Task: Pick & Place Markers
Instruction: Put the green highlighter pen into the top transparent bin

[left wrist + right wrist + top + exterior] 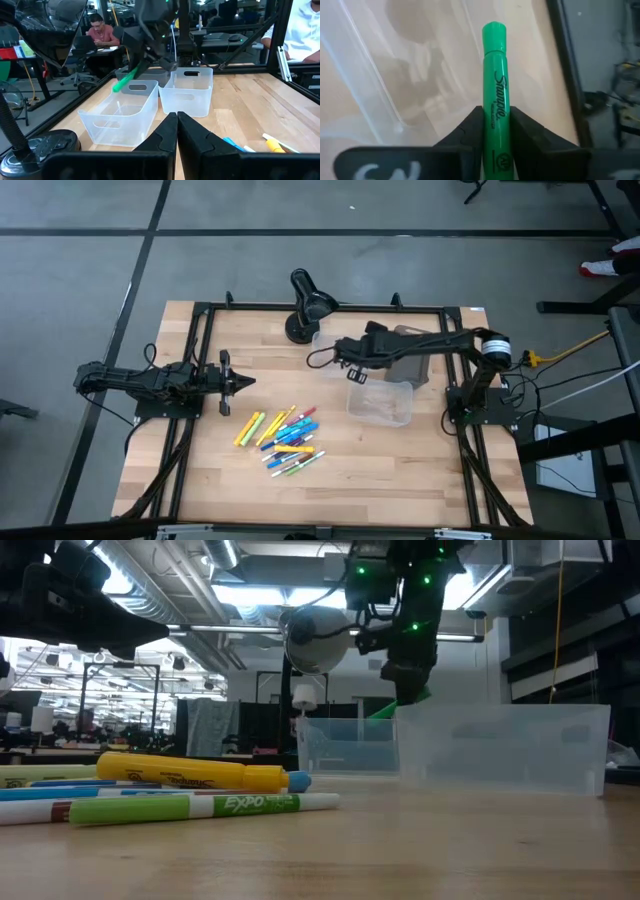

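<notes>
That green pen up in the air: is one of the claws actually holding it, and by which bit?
Yes. The right gripper is shut on the green marker near one end; most of its length sticks out over the clear bins. The left gripper holds nothing.

R arm reaches across far side, jaws clamped – L gripper [243, 384] raised, jaws shut, arm idle.

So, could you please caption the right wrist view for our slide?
Right claw grips a green Sharpie marker above a clear plastic bin.

Markers [283, 440] left of two adjacent bins [380, 402], seemingly empty
</notes>
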